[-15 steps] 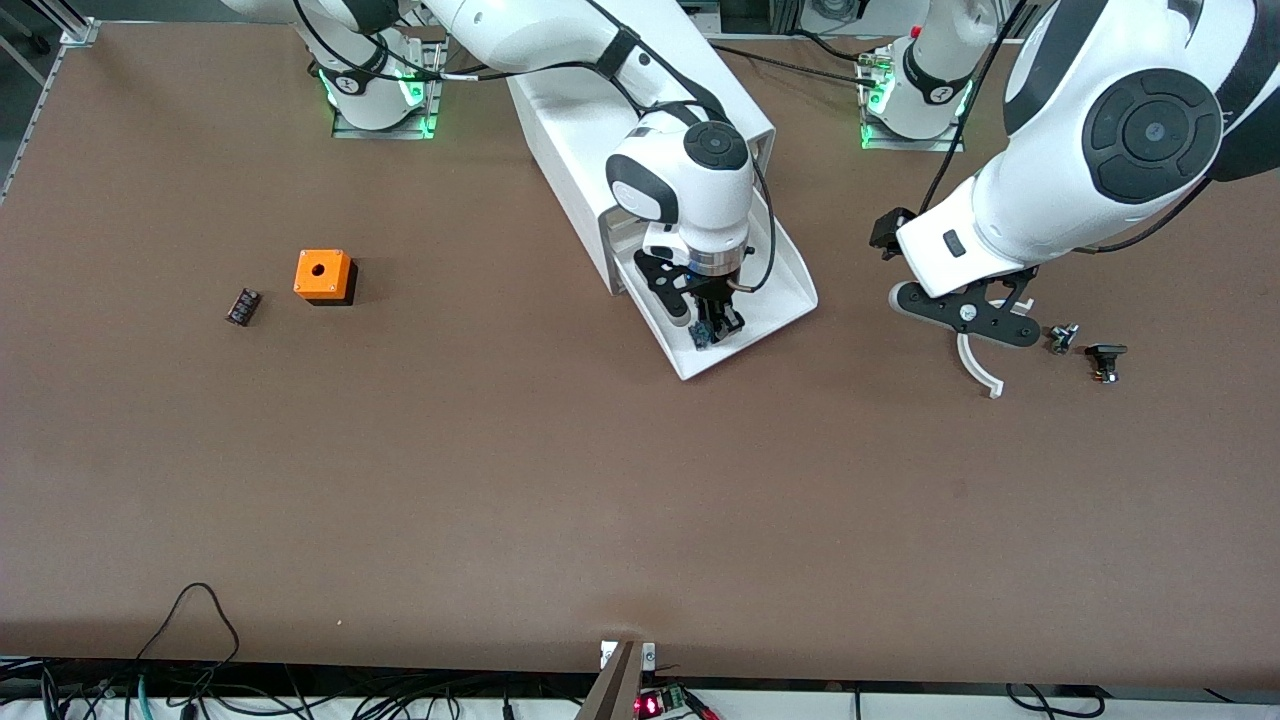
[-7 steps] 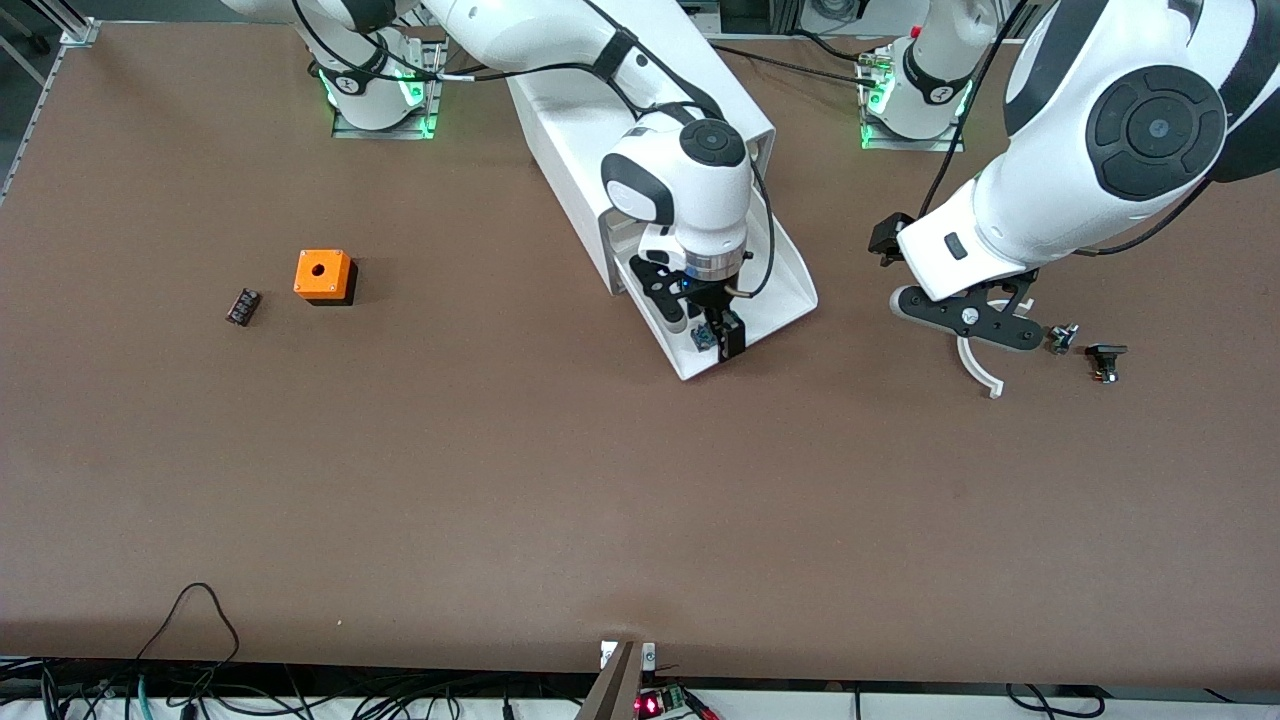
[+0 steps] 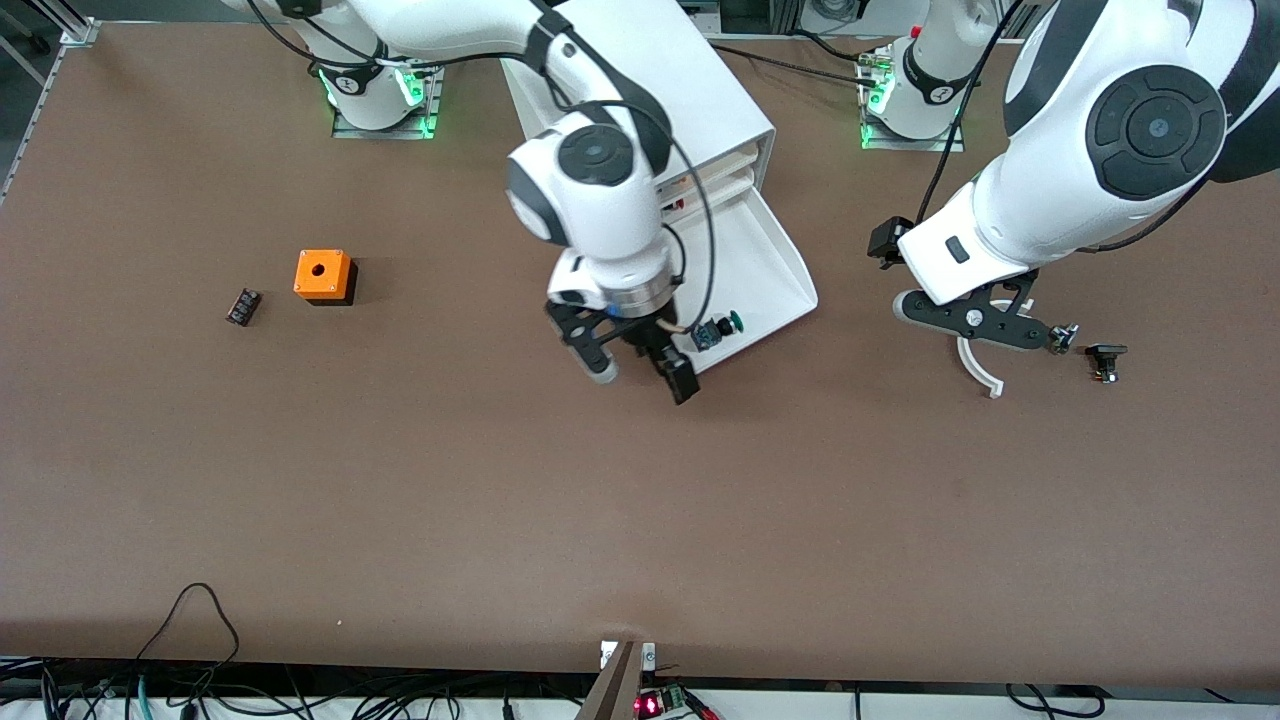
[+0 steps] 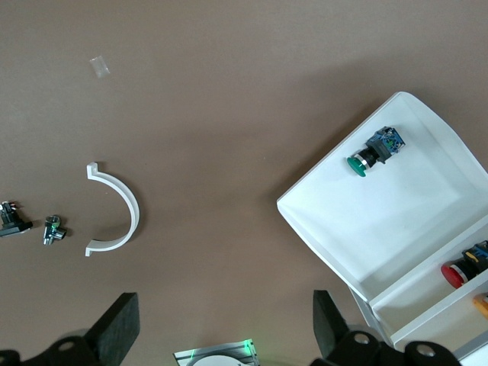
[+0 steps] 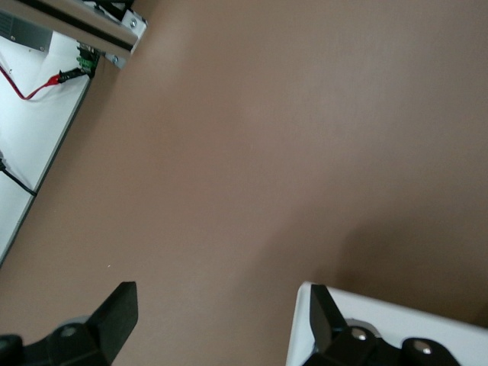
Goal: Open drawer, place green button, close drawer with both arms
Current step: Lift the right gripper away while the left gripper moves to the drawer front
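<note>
Lying on its side in the pulled-out drawer [image 3: 770,270], the button [image 3: 718,329] sits near the drawer's front lip, the corner closest to the front camera. Its long axis runs from the blue-grey base to the green cap, and the cap points toward the left arm's end of the bench [image 3: 400,480]. I judge it light, rigid and apt to roll on its round collar; if it had to be taken again, the flat sides of the square base look the surest hold, since the domed cap would likely slip.

With its fingers spread wide and holding nothing, the right pincer [image 3: 640,368] hangs over the bench just at the drawer's front edge. Also spread and empty, the left pincer [image 3: 975,322] waits over the bench toward the left arm's end from the drawer, above a white curved piece [image 3: 978,366].

The drawer looks like thin, smooth plastic, light and a little flexible; a push on the middle of its front lip would probably slide it straight into the cabinet [image 3: 640,80].
</note>
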Controlling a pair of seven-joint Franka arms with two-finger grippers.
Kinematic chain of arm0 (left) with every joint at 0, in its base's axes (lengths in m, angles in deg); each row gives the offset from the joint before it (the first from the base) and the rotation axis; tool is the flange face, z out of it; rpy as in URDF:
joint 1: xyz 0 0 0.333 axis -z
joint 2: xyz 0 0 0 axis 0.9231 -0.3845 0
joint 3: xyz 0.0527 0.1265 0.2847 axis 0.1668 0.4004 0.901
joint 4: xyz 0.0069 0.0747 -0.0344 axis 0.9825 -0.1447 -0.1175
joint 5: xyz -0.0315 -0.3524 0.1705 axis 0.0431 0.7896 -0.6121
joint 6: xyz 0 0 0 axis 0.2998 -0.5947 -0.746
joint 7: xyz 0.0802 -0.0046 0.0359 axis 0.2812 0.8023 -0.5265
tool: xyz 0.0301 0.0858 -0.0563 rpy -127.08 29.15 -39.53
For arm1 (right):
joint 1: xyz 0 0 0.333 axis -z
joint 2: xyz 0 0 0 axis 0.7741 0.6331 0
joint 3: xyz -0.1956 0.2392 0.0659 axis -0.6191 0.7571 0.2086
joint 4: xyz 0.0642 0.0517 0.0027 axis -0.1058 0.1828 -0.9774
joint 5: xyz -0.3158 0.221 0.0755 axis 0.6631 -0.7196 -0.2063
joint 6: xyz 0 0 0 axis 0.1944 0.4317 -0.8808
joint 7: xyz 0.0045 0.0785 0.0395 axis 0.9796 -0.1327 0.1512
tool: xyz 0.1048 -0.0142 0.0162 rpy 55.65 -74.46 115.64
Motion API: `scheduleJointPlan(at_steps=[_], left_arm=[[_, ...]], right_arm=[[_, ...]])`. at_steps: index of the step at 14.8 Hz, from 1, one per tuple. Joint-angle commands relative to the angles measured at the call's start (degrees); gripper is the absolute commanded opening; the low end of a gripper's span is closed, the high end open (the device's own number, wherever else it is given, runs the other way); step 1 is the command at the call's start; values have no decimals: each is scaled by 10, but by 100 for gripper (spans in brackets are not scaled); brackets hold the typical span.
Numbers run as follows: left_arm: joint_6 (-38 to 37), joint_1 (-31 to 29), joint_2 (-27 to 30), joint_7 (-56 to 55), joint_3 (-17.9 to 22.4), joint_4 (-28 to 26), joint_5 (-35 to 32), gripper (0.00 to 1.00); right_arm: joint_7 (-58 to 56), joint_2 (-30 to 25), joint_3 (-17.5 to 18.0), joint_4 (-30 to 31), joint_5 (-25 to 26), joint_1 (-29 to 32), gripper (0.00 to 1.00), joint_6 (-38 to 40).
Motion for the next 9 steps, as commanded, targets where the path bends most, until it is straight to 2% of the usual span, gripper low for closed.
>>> scheduleJointPlan(at_steps=[1,3,6,9], left_arm=[[27,-2,2,-23,-3,-5,-5,100],[68,-4,11,-44,-3,-37,19,99],[157,-4,5,-107,-3,-82,41,99],[220,33,-27,-196,-4,-108,34,99]], right_arm=[[-136,-45,13,47,-30,49,100,40],[-237,-79,11,90,-48,84,100,45],[-406,-127,9,155,-48,132,100,44],[-531,-160,9,191,-48,182,100,43]])
